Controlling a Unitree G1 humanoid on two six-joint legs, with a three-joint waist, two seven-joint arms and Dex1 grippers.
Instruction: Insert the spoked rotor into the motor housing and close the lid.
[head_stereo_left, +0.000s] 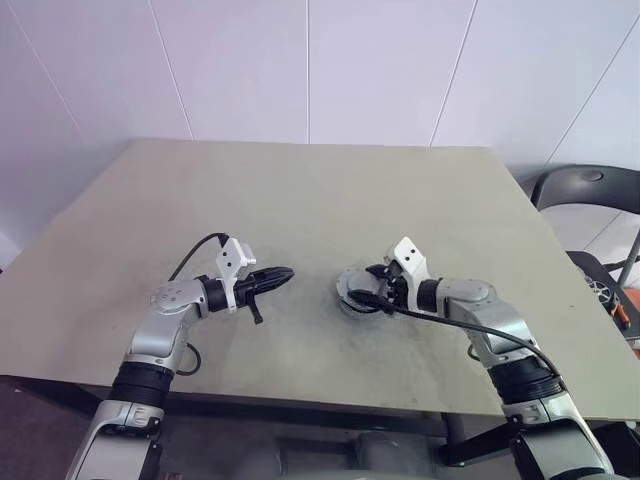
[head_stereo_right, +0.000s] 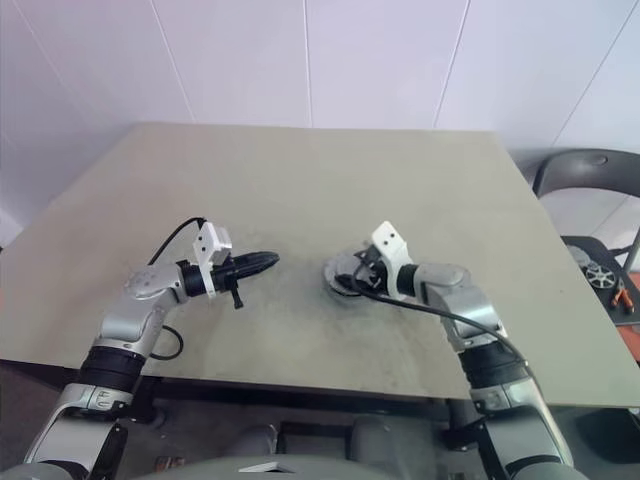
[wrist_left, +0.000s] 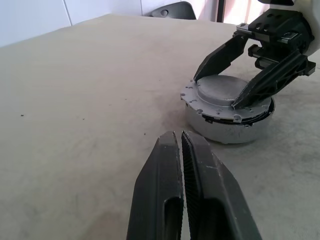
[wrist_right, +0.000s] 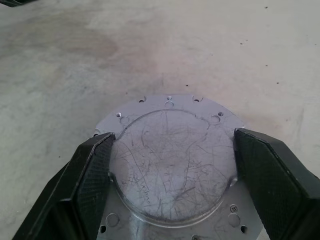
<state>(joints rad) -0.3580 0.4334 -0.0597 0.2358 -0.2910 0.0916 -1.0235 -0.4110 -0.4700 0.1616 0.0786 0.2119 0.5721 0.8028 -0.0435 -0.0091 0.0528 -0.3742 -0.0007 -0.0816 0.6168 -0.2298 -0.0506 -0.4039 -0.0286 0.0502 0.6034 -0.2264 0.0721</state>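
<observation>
The motor housing (wrist_left: 227, 131), a short silver cup, stands on the table right of centre. The lid (wrist_right: 170, 165), a scratched grey disc with a raised middle and a flange of small holes, lies flat on top of it. My right gripper (wrist_right: 175, 134) reaches over it from the right, its two black fingers (wrist_left: 260, 85) set wide and pressed against opposite sides of the lid's raised middle. My left gripper (head_stereo_left: 285, 272) hovers just above the table a short way left of the housing, shut, with nothing between its fingers (wrist_left: 170, 165). The spoked rotor is hidden.
The beige table (head_stereo_left: 300, 200) stretches well beyond the housing towards the white wall. A dark chair (head_stereo_left: 590, 190) stands off the table's right edge. Black cables trail from both wrists along the arms.
</observation>
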